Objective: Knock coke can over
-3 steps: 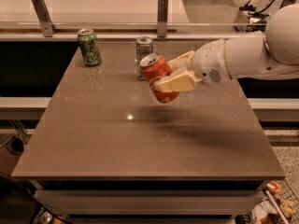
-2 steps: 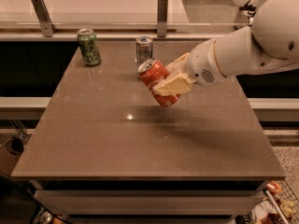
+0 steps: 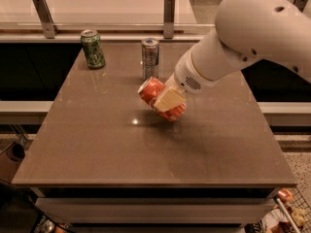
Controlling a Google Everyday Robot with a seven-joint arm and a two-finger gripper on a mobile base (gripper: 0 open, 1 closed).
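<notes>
The red-orange coke can is tilted far over, its silver top pointing up-left, just above the brown table near its middle. My gripper is shut on the coke can, with a cream-coloured finger lying across its side. The white arm reaches in from the upper right and hides the can's far side.
A green can stands upright at the table's back left. A taller slim silver-blue can stands upright just behind the coke can. A rail with two metal posts runs behind the table. Floor clutter shows at the bottom corners.
The arm has swung closer to the camera and a little left, carrying the coke can with it. The can is tipped further over. The other two cans have not moved.
</notes>
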